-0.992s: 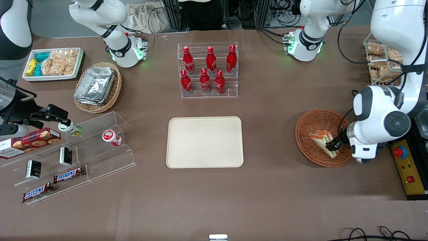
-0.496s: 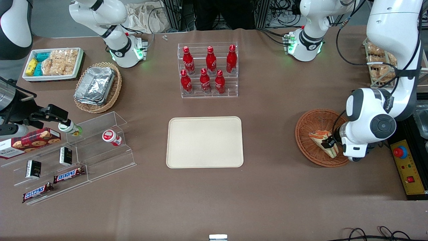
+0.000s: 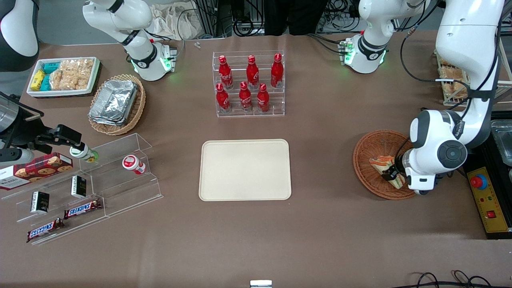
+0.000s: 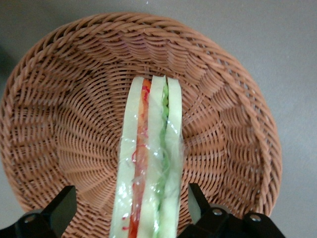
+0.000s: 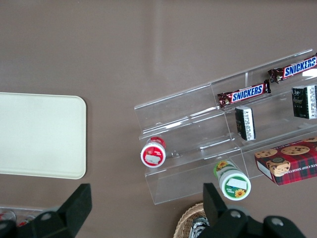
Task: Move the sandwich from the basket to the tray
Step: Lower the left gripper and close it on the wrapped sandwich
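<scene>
— Looking at where the sandwich (image 4: 148, 163) lies from the claw (image 4: 130, 210): is it lined up?

— It is. In the wrist view the wedge stands on edge in the round wicker basket (image 4: 59, 124), and its long axis runs straight away from the claw, with the near end sitting between the two fingers. One fingertip (image 4: 62, 206) shows on the orange-filling side, the other on the green-filling side, each just beside a bread face.

— So the claw is pinching it?

— Not as far as I can see. The fingers are spread, with a gap showing on the orange side between pad and wrap; on the green side the finger is close, and I cannot tell whether it touches. I judge the squeeze is yet to come, across the thin dimension of the wedge.

— And from the front?

— The claw (image 3: 390, 174) is above the basket (image 3: 366, 154), over the end of the sandwich (image 3: 380, 163) nearer the camera. The wedge's other end points away from the claw toward the basket's centre.

— Where does it go after that?

— The cream tray (image 3: 245, 169) lies on the counter well apart from the claw, toward the parked arm's end. The carry would run sideways along the counter, roughly across the wedge's length.

— Any worry?

— The clear wrap looks slippery, and the grip is near one end, so the free end may droop.
</scene>
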Motion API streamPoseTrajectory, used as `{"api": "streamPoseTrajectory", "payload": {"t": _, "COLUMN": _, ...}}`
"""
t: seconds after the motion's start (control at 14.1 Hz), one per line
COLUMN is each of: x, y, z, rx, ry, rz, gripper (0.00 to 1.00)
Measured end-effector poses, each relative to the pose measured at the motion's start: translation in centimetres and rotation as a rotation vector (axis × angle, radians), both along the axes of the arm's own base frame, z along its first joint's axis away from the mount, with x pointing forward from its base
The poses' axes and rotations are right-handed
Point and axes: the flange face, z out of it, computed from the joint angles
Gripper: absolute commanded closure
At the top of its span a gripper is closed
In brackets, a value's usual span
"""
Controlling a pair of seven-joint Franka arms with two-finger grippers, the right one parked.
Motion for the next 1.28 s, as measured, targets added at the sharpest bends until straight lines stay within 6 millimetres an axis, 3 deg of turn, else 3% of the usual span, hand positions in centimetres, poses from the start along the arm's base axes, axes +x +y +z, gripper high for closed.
{"api": "streamPoseTrajectory", "payload": {"t": 0.14, "x": 0.3, "y": -0.2, "z": -0.8, "rx": 0.000, "ry": -0.024, "rz": 0.049, "gripper": 0.01}}
{"api": "streamPoseTrajectory", "payload": {"t": 0.21, "x": 0.4, "y": -0.3, "z": -1.3, "rx": -0.001, "ry": -0.030, "rz": 0.061, "gripper": 0.07}}
{"api": "streamPoseTrajectory", "payload": {"t": 0.43, "x": 0.5, "y": -1.2, "z": -1.9, "rx": -0.008, "ry": -0.038, "rz": 0.075, "gripper": 0.55}}
{"api": "streamPoseTrajectory", "payload": {"t": 0.71, "x": 0.7, "y": -1.2, "z": -1.6, "rx": -0.004, "ry": -0.047, "rz": 0.110, "gripper": 0.90}}
{"api": "streamPoseTrajectory", "payload": {"t": 0.99, "x": 1.2, "y": -1.1, "z": -0.5, "rx": -0.003, "ry": -0.066, "rz": 0.119, "gripper": 0.90}}
{"api": "streamPoseTrajectory", "payload": {"t": 1.13, "x": 1.5, "y": -1.0, "z": 1.5, "rx": 0.007, "ry": -0.061, "rz": 0.122, "gripper": 0.90}}
{"api": "streamPoseTrajectory", "payload": {"t": 1.28, "x": 1.8, "y": -0.8, "z": 4.9, "rx": 0.021, "ry": -0.055, "rz": 0.125, "gripper": 0.89}}
